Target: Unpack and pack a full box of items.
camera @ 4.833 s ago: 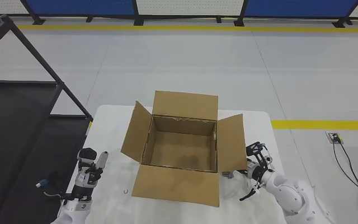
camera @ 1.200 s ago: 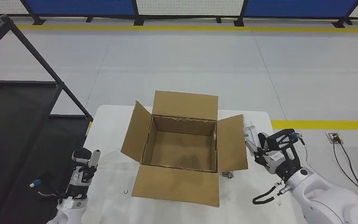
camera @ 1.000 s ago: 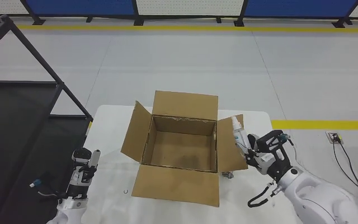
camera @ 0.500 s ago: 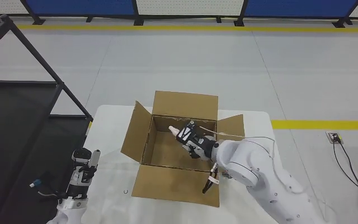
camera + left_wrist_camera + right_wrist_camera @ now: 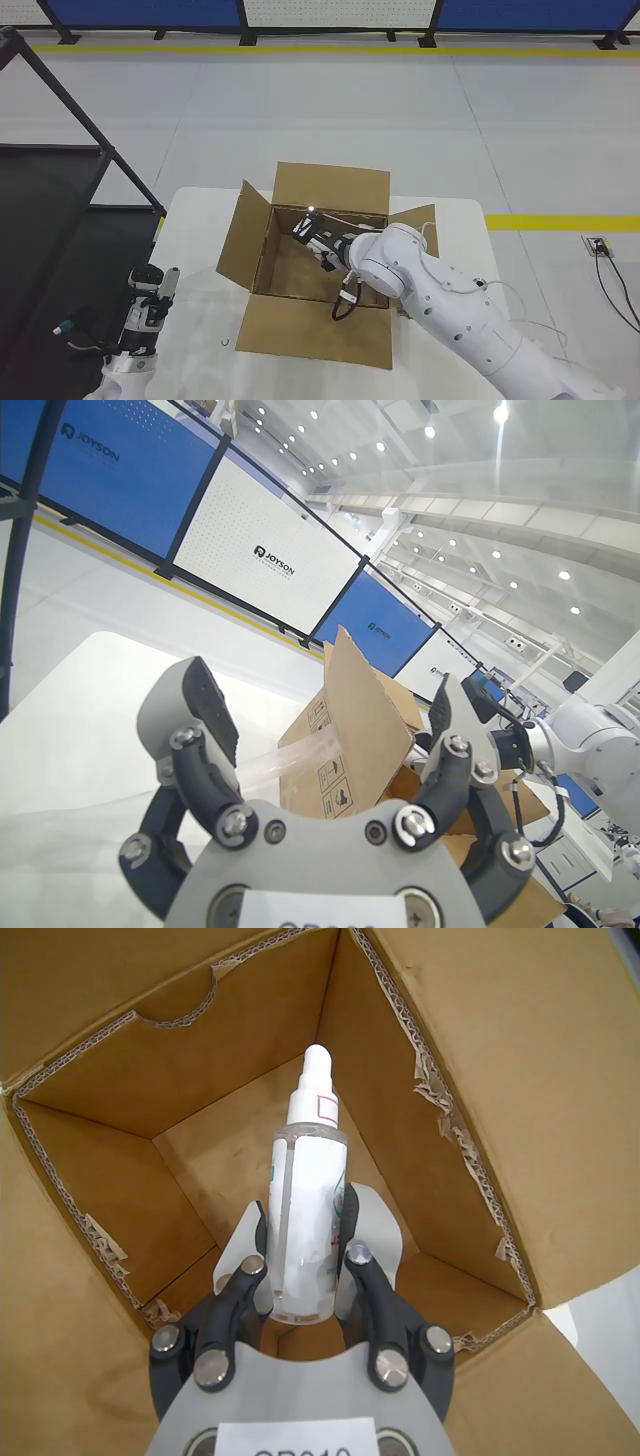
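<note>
Pale grey floor (image 5: 330,110) fills the upper half of the top view, with a yellow line (image 5: 300,48) and blue partition panels (image 5: 140,12) along the upper edge and a black frame (image 5: 75,105) at the left.

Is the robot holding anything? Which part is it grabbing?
Yes. The right gripper holds a clear plastic spray bottle with a white label, jaws shut on its lower body near the base. The left gripper holds nothing.

Cardboard box (image 5: 300,325) sits mid-desk (image 5: 200,230), flaps out. R gripper (image 5: 305,1213), spray bottle (image 5: 307,1188) betw. its fingers (image 5: 375,1228), is over box interior nr back wall. L gripper (image 5: 325,700) is at desk's front-left, well apart from box.
</note>
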Tool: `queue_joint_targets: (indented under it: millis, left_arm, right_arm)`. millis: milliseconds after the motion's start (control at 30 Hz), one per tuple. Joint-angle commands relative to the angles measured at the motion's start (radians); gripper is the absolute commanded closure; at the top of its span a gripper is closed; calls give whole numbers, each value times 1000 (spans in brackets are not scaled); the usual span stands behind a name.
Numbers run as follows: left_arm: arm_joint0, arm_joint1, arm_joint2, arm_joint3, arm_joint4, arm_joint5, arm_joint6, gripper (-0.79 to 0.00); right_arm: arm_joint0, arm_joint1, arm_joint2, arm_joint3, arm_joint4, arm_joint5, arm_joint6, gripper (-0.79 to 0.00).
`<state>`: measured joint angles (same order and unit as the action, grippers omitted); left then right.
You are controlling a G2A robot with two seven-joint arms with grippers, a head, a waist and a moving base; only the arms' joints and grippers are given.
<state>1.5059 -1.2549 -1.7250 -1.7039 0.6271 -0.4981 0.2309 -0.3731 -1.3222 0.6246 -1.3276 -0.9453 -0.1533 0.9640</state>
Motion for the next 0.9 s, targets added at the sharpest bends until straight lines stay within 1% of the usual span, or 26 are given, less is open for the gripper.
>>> queue_joint_targets:
  millis: [0, 133, 200, 233, 367, 567, 700, 867]
  left_arm:
    - [0, 0, 0, 0, 0, 0, 0, -785]
    - [0, 0, 0, 0, 0, 0, 0, -785]
    - [0, 0, 0, 0, 0, 0, 0, -785]
    - [0, 0, 0, 0, 0, 0, 0, -785]
    - [0, 0, 0, 0, 0, 0, 0, -785]
    - [0, 0, 0, 0, 0, 0, 0, -785]
    - [0, 0, 0, 0, 0, 0, 0, -785]
    - [0, 0, 0, 0, 0, 0, 0, -785]
  right_arm:
    - [0, 0, 0, 0, 0, 0, 0, 0]
    - [-23, -6, -11, 19, -28, 15, -26, 0]
    - [-13, -22, -33, 65, -32, 39, -26, 0]
    - [-4, -34, -47, 96, -16, 22, -26, 0]
    - [61, -93, -107, 276, 28, 3, -20, 0]
    - [142, -190, -171, 527, 110, -73, -51, 0]
    - [172, -243, -200, 643, 131, -106, -57, 0]
    - [197, -297, -222, 753, 133, -123, -79, 0]
